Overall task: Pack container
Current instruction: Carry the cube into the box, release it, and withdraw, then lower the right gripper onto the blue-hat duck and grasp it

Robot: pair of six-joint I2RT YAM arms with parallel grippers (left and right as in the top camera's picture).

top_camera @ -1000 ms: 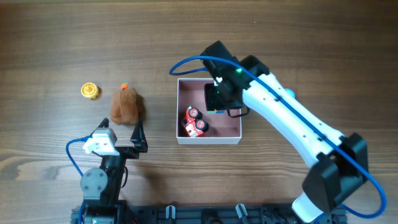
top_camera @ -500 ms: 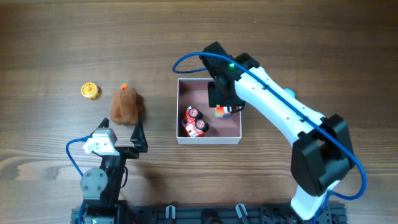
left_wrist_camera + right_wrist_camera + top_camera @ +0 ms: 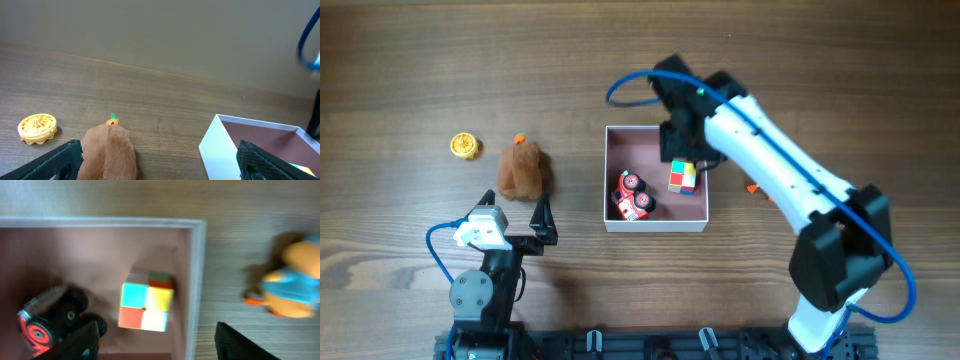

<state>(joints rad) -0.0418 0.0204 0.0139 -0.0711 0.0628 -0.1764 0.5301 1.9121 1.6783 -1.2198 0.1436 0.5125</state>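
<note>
While the right gripper (image 3: 685, 160) hovered over the far right part of the container (image 3: 607, 182), its jaws stood wide apart and held nothing. The right wrist view showed its two fingers (image 3: 75, 342) at the lower corners of the frame, with the container's right wall (image 3: 199, 280) running between them.

The container lay on the wooden table (image 3: 420, 60), near the middle and slightly to the right. It was a shallow square box with white walls and a dusky pink floor. Two items rested inside:
- A multicoloured cube (image 3: 682, 177) sat on the floor just inside the right wall, directly below the open right gripper and apart from both fingers.
- A red toy car (image 3: 633, 196) lay near the left wall, to the left of the cube and apart from it.

An orange and blue toy (image 3: 290, 287) lay on the table outside the right wall; the overhead view showed only a small part of it beside the right arm.

The left gripper (image 3: 525, 235) hung well above the table at the near left, well apart from the container, with its jaws wide apart and empty. A brown plush toy (image 3: 523, 170) lay just beyond its fingers. A yellow disc (image 3: 466, 146) lay to the left of the plush toy.
</note>
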